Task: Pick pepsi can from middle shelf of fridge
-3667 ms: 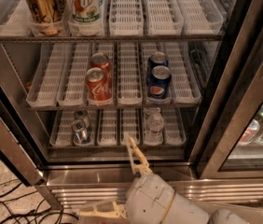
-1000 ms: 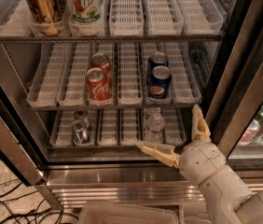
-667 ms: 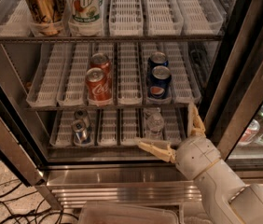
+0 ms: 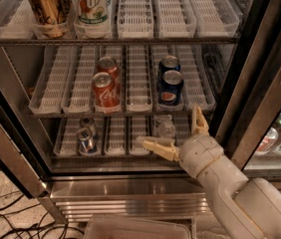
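Note:
Two dark blue pepsi cans stand one behind the other in a lane right of centre on the middle shelf (image 4: 138,78) of the fridge (image 4: 130,189). The front pepsi can (image 4: 171,87) shows its round logo; the second (image 4: 169,63) stands behind it. My gripper (image 4: 178,133) is open and empty, just below and in front of the front pepsi can, at the level of the bottom shelf. One finger (image 4: 155,146) points left and the other (image 4: 198,118) points up, right of the can.
Two red Coca-Cola cans (image 4: 104,91) stand two lanes left of the pepsi. The top shelf holds a gold can (image 4: 45,6) and a green-white can (image 4: 91,4). The bottom shelf holds silver cans (image 4: 86,136) and a clear bottle (image 4: 164,127). The black-edged door (image 4: 252,59) stands right.
My gripper has moved forward and a little left, closer to the front pepsi can. The cans have not moved.

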